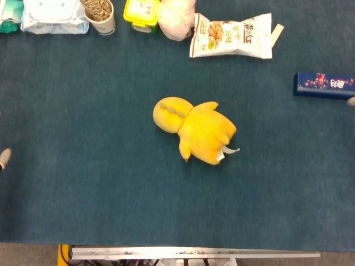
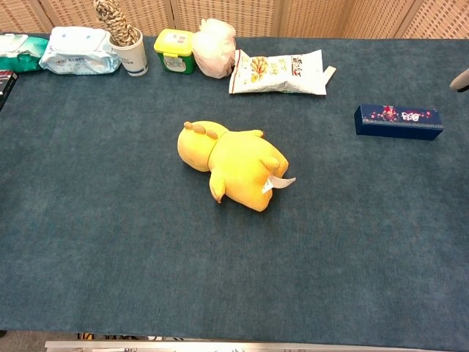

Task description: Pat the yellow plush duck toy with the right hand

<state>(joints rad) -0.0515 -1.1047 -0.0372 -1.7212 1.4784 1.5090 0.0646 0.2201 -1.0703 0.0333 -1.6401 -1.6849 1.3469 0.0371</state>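
Observation:
The yellow plush duck point(image 1: 197, 130) lies face down in the middle of the blue table, its head toward the back left and a white tag at its rear; it is also in the chest view point(image 2: 233, 165). Only a pale tip of my right hand point(image 2: 461, 79) shows at the right edge, far from the duck, and the head view catches a sliver of it point(image 1: 351, 101) beside the blue box. My left hand point(image 1: 4, 158) shows as one pale fingertip at the left edge. Neither hand touches anything that I can see.
A dark blue box point(image 2: 399, 121) lies at the right, just under the right hand's tip. Along the back edge stand a snack bag point(image 2: 278, 72), a white plastic bag point(image 2: 214, 48), a yellow-lidded tub point(image 2: 174, 50), a cup of rope point(image 2: 126, 42) and a wipes pack point(image 2: 79, 50).

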